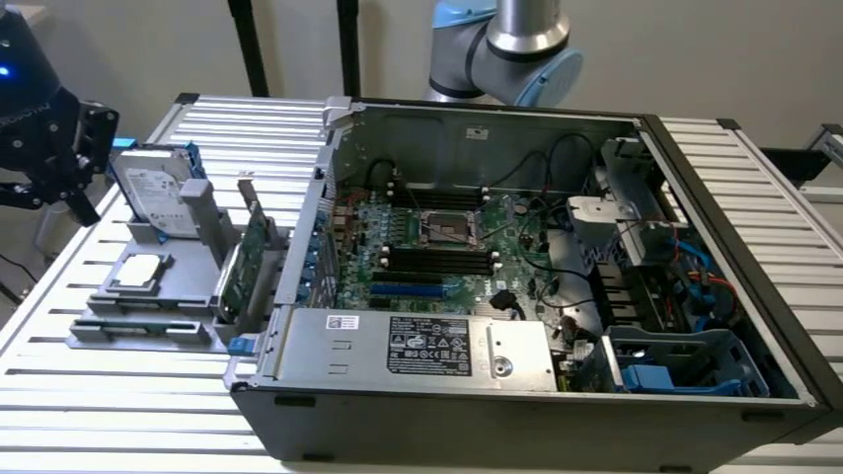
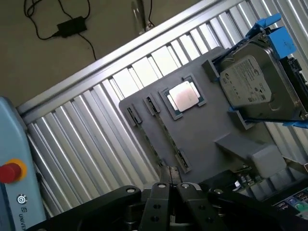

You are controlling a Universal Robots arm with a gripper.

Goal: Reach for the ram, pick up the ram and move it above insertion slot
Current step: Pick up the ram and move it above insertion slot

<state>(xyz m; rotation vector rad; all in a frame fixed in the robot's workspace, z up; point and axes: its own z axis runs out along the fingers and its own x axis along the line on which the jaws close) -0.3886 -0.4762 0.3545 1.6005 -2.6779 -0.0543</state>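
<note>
Gripper (image 2: pixel 170 186) fully closed, nothing between the fingers, hanging above the slatted table (image 1: pixel 79 434). In the exterior view, ram (image 1: pixel 138 327) lying along the 6 o'clock edge of the gray holder (image 1: pixel 185 286), well apart from the gripper at 10 o'clock. Around the ram: processor chip (image 1: pixel 138 272) at 12 o'clock, hard drive (image 1: pixel 158 197) beyond it, upright green expansion card (image 1: pixel 248 262) at 2 o'clock, open computer case (image 1: pixel 527 395) at 3 o'clock.

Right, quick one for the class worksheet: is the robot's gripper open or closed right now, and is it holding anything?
Gripper: shut, with nothing visibly held between its fingers.
</note>
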